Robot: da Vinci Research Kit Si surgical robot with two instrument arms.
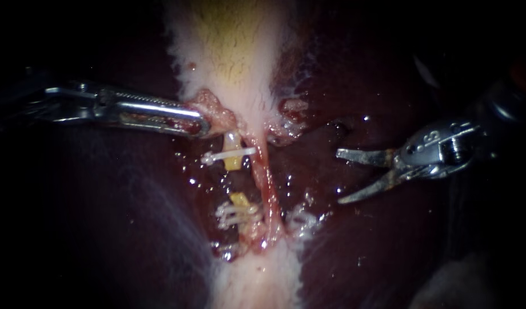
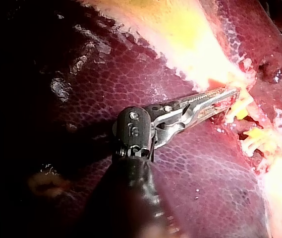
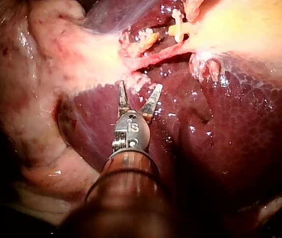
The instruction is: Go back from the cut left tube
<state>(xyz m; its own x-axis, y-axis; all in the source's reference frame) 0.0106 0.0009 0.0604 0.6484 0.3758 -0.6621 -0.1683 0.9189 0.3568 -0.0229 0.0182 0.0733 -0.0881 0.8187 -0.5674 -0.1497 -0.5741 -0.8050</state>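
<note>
Cut left tube [image 1: 233, 162] at the middle of the endoscope view, parted into two yellow stumps with a dark gap between — a white clip [image 1: 228, 154] across the upper stump, more white clips [image 1: 234, 214] on the lower. Just beside it, a pink right tube [image 1: 267, 183], whole. Above the upper stump, left instrument [image 1: 203, 123], hand clenched on ragged pink tissue [image 1: 216, 109] under the pale gallbladder [image 1: 234, 51]. Well off to the right over dark liver [image 1: 131, 240], right instrument [image 1: 338, 177] — hand released, jaws gaping, clear of the tube.
</note>
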